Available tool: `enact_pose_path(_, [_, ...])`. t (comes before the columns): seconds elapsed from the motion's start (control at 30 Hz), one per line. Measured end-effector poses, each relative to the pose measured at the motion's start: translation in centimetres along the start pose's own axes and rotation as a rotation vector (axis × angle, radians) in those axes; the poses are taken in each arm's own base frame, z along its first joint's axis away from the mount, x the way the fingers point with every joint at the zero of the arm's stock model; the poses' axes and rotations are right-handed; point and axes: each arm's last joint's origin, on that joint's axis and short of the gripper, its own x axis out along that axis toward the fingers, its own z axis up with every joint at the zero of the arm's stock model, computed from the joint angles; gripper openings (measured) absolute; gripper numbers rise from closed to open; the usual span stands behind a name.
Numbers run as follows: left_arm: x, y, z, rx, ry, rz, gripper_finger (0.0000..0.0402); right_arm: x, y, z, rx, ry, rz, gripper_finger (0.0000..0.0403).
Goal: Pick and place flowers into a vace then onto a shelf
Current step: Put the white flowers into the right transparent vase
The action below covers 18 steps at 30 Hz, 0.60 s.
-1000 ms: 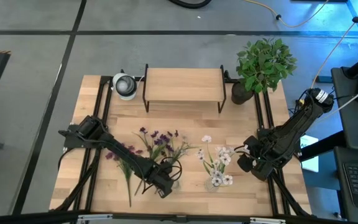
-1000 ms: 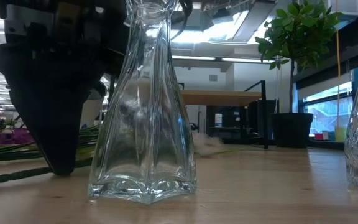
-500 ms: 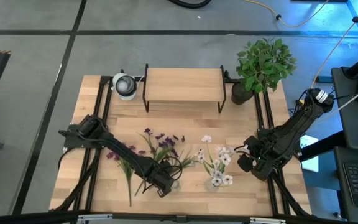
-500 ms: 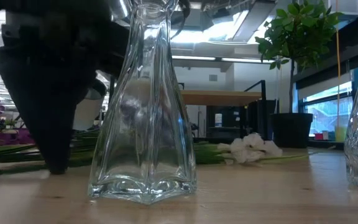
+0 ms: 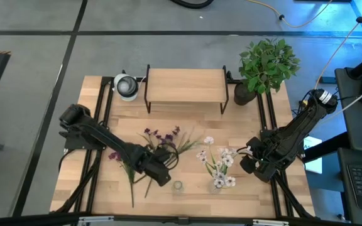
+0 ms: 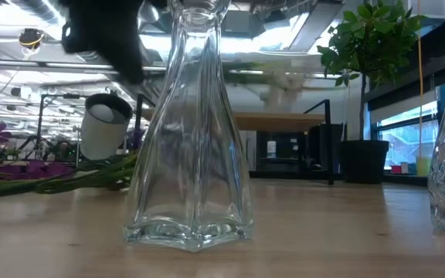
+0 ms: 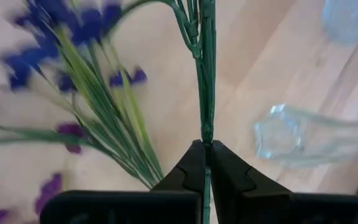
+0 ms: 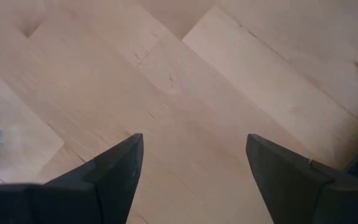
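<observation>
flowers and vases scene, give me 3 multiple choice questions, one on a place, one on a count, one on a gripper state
1. Where does the shelf stand?
A. between a white round object and the potted plant
B. at the table's near edge
C. under the right arm

2. How many clear vases show in the high view?
A. none
B. two
C. four

3. What is the left gripper doing?
A. open above the table
B. shut on a green flower stem
C. shut on a vase

Answers:
1 A: the white round object lies on one side of it, the potted plant on the other.
2 B: an empty vase and the vase with white flowers.
3 B: the fingers pinch the flower stem; the right gripper waits open.
</observation>
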Motion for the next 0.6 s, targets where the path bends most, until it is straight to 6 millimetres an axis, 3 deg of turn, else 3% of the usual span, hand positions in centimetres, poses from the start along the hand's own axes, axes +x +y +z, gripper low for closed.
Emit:
enact_pose_path(0.33, [-6.6, 2.3, 2.1, -0.026, -0.288, -0.028, 0.0004, 0.0, 0.0, 0.0, 0.0, 0.0, 0.0, 0.0287])
enact_pose_path(0.6, [-9.7, 3.1, 3.4, 0.052, -0.51, -0.029, 0.0004, 0.0, 0.0, 0.0, 0.005, 0.003, 0.0, 0.0287])
